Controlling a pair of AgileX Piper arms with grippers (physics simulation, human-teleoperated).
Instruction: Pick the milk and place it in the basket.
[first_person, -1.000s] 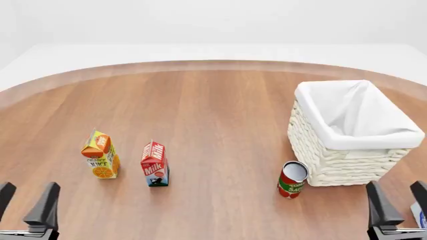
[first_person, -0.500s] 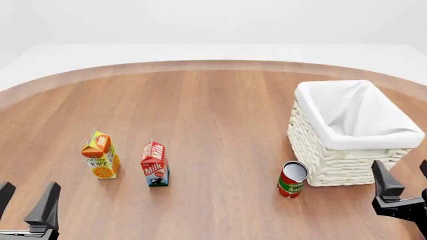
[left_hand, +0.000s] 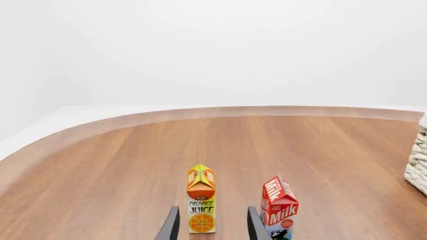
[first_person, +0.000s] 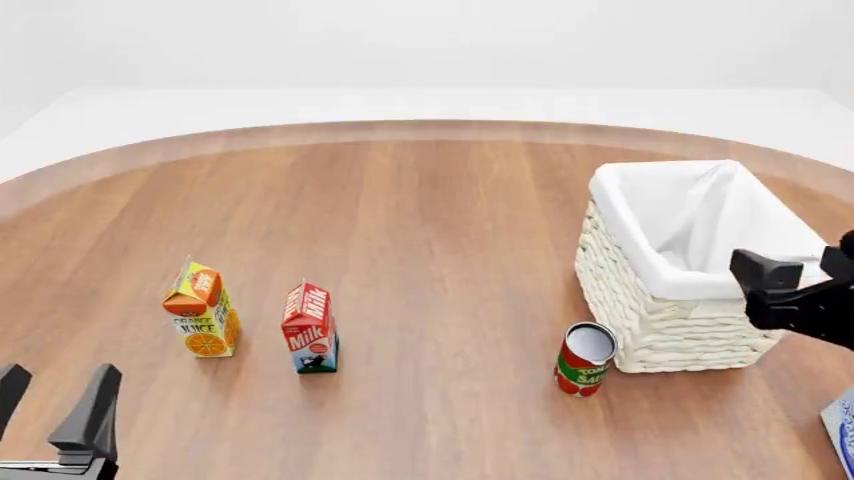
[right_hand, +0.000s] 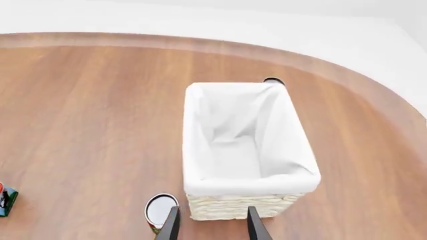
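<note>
Milk (first_person: 310, 329) stood upright on the wooden surface (first_person: 427, 220), front-left area, with the orange juice carton (first_person: 200, 311) just beside it on its left, not touching. Basket (first_person: 694, 268) sat well apart on the right side, white lining visible, nothing in it. Tomato sauce can (first_person: 585, 359) stood at the basket's near-left corner, very close; contact couldn't be confirmed.

Your left end effector (first_person: 54, 410) sat low at the near-left edge of the front view, fingers spread wide, holding nothing. Left wrist view had the juice carton (left_hand: 201, 205) framed between the fingers, with the milk (left_hand: 278, 208) off to one side of them.

Your right end effector (first_person: 798, 272) was raised over the basket's near-right rim, fingers apart, holding nothing. Right wrist view looked down into the basket (right_hand: 245, 150), can (right_hand: 161, 211) beside its near corner.
</note>
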